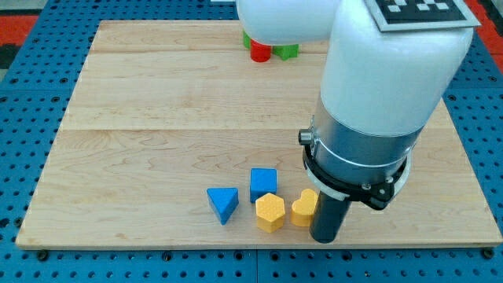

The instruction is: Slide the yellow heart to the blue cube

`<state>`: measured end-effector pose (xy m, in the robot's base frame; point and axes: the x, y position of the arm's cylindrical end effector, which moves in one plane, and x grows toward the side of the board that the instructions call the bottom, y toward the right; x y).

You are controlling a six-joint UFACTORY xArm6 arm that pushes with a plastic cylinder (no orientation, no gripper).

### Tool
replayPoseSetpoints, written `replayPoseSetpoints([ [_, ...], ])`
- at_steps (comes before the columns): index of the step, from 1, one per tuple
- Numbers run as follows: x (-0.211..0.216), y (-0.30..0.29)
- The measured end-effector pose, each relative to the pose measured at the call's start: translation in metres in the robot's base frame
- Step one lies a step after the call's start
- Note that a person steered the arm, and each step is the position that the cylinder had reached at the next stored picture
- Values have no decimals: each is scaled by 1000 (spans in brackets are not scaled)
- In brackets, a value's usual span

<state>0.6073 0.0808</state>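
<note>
- You see a wooden board (157, 102) on a blue pegboard table (23, 118); most of the board is bare.
- Blue triangular block (223, 203) sits leftmost in the cluster near the view's bottom edge.
- Blue cube (263, 183) is just right of it and a bit higher, touching or nearly touching the yellow hexagon (269, 211) below it.
- Yellow heart (304, 207) is right of the hexagon, close beside it and near the cube's lower right corner; its right side is covered by the rod, so you can't see the full shape.
- My tip (325, 238) is at the heart's right side, apparently touching; there's no gripper here, just the dark rod, nothing held.
- At the view's top, a red block (260, 53) and a green block (286, 52) are half hidden under the white arm (393, 71); shapes can't be made out.
- The arm is cut off by the top edge and hides the board's right-centre.
</note>
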Motion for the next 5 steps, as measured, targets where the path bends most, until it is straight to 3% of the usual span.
replayPoseSetpoints([
  [5, -18, 0],
])
